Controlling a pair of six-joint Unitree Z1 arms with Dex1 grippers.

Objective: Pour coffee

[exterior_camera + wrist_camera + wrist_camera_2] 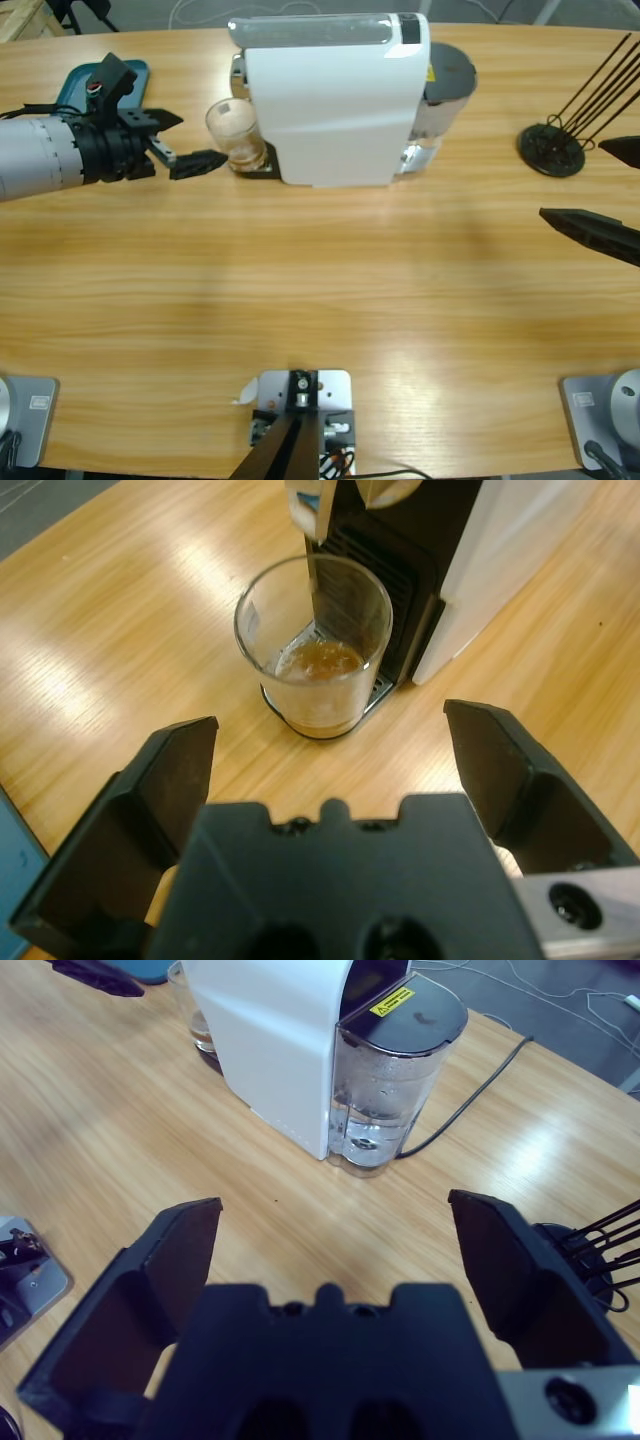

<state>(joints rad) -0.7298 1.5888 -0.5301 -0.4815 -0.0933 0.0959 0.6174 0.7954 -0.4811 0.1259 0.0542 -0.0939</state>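
Brown coffee (pixel 318 660) lies shallow in a glass (pixel 313 645) just ahead of the left gripper (pixel 335 770), jaws spread wide, empty. Right gripper (pixel 335 1255) likewise gapes, facing the white machine (pixel 275 1040).

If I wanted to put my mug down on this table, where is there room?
The broad bare stretch of table in front of the white coffee machine is free. It is crowded at the machine's left, where the glass stands with the left gripper open beside it.
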